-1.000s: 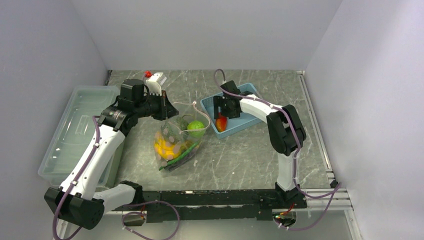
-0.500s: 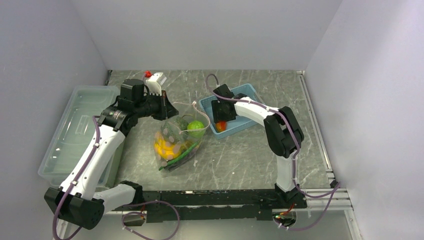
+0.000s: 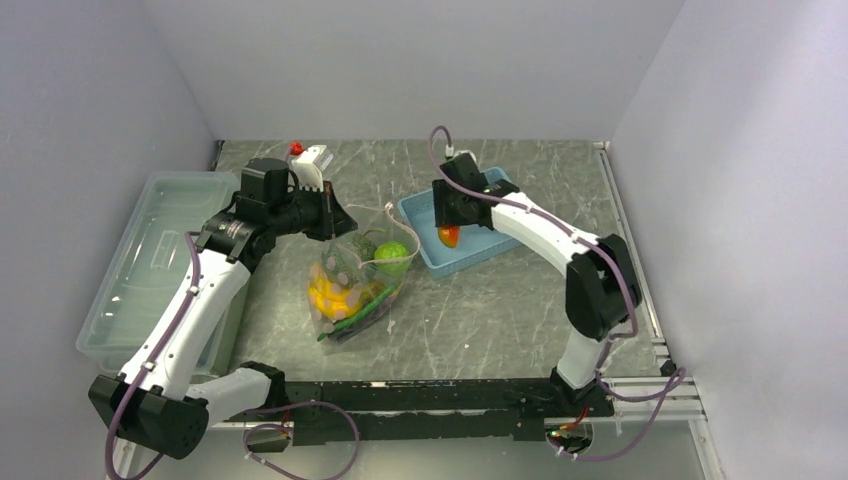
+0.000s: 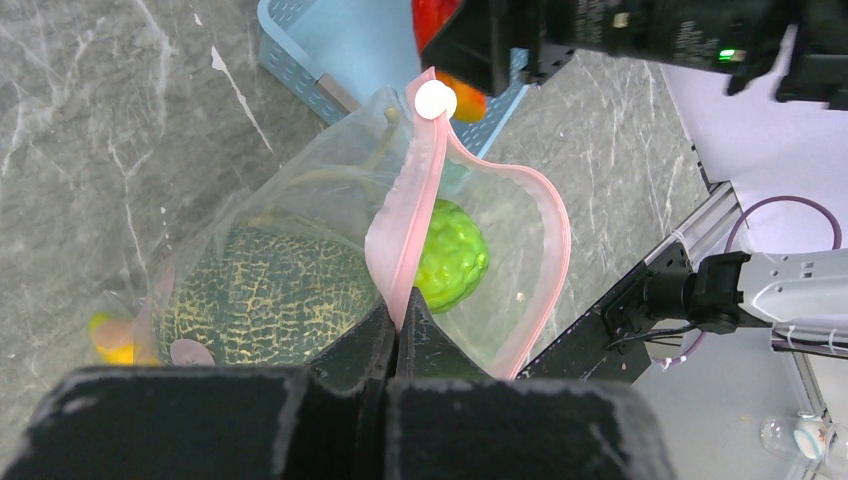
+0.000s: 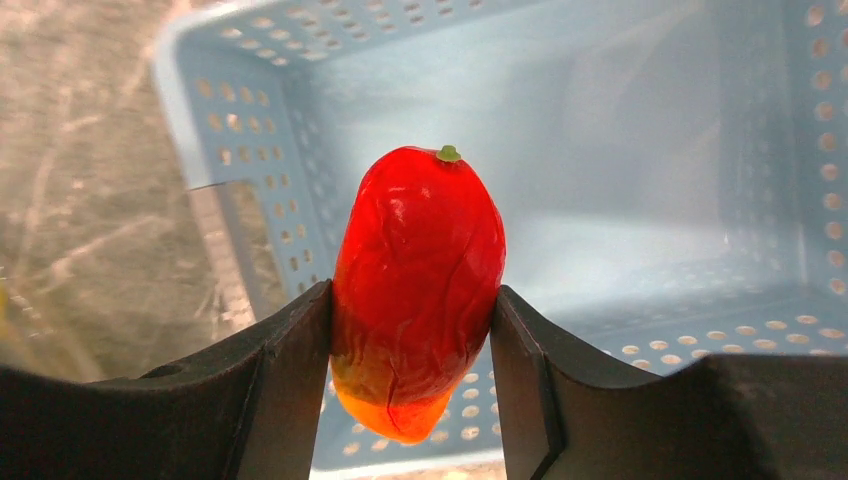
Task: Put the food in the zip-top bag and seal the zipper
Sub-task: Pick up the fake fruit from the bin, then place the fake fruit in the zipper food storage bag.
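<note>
Glossy oval red-orange fruit (image 5: 415,300), perforated plastic basket (image 5: 250,130), clear floppy zip-top bag (image 4: 290,200)

Bag (image 4: 300,200) clear floppy plastic; red fruit (image 5: 418,280) glossy, wrinkled skin; basket (image 5: 600,100) perforated matt plastic; table (image 3: 480,310) grey marbled stone look.

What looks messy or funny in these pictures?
Nothing is spilled or broken. The zip-top bag sags, and its pink zipper bends wavy where the left gripper pinches it, which just holds the mouth open. The right gripper squeezes the red-orange fruit over the blue basket.
</note>
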Robot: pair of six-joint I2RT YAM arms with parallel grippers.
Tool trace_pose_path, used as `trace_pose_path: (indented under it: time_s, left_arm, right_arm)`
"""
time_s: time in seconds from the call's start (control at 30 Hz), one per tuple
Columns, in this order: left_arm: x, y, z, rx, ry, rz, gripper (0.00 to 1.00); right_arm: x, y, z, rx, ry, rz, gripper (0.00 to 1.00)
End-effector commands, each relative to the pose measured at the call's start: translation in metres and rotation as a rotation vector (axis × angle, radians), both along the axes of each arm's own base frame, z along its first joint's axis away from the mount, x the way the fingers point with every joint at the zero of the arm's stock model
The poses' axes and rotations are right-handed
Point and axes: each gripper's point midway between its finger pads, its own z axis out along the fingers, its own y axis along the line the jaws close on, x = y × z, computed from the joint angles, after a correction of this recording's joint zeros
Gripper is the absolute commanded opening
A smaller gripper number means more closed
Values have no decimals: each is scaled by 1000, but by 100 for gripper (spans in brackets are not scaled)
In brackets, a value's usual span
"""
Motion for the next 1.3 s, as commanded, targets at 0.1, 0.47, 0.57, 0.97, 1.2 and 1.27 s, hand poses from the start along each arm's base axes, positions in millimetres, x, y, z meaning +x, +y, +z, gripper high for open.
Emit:
trace_pose_path:
  time_s: [0.1, 0.47, 0.57, 0.97, 1.2, 1.27]
  left_arm:
    - [0, -3, 14, -31, -52, -6, 0]
    - [1, -4, 14, -32, -49, -12, 0]
    - [1, -4, 14, -31, -49, -13, 0]
    - [-1, -7, 13, -40, -43, -30, 0]
    - [-2, -9, 14, -47, -42, -41, 0]
    - [-2, -9, 14, -48, -40, -43, 0]
  right_arm:
    - [-6, 3, 82, 129, -173, 46, 28]
    - [-63, 43, 191, 385, -431, 353, 26]
    - [-80, 56, 208, 422, -477, 441, 26]
    - [-122, 106, 232, 497, -599, 678, 25]
    - [-126, 123, 228, 505, -635, 725, 23]
    - [-127, 128, 230, 519, -655, 738, 22]
